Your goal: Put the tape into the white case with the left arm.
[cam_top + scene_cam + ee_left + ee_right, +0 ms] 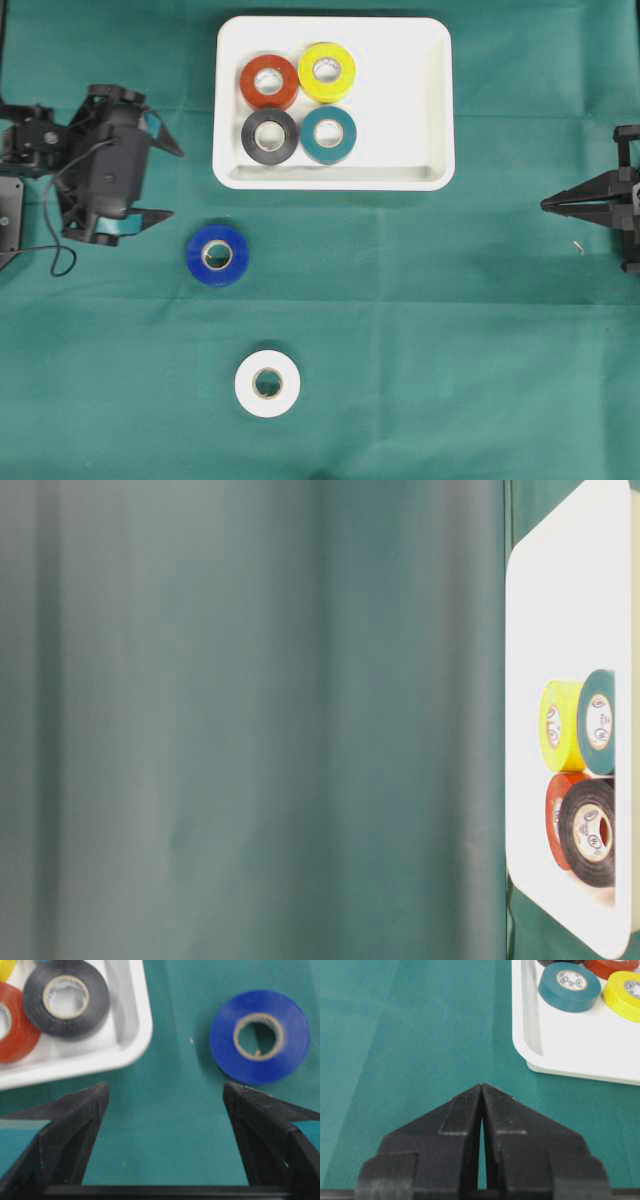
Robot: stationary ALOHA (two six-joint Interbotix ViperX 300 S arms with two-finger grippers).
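The white case (410,100) lies at the back middle and holds red, yellow, black and teal tape rolls. A blue tape roll (198,262) and a white tape roll (248,388) lie flat on the green cloth in front of it. My left gripper (176,182), with teal bands, is open and empty just left of the blue roll. In the left wrist view the gripper (165,1090) has its jaws wide apart, with the blue roll (295,1035) ahead to the right and the case corner (130,1035) to the left. My right gripper (545,205) is shut and empty at the far right.
The right wrist view shows the shut gripper (482,1086) over bare cloth, with the case (570,1045) ahead to the right. The table-level view shows the case (550,630) with the rolls in it. Green cloth covers the table.
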